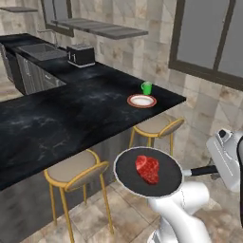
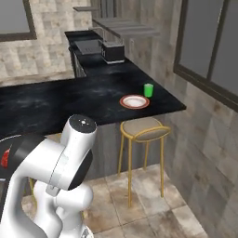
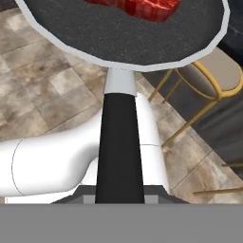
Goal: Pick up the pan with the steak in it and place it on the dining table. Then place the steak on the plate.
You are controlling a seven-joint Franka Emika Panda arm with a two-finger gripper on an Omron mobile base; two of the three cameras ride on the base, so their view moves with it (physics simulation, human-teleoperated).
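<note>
Held thing: pan with steak, carried level in the air.
End effector: clamped on the pan handle, judging from hand view.
Direction: table lies ahead-left and lower; handle axis points away from it.

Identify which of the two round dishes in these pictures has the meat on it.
The black pan carries the steak; the red-rimmed plate on the dining table is bare.

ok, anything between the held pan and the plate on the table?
Left base view: the pan hangs over floor with a stool between; beyond that, bare dining table up to the plate.
</note>
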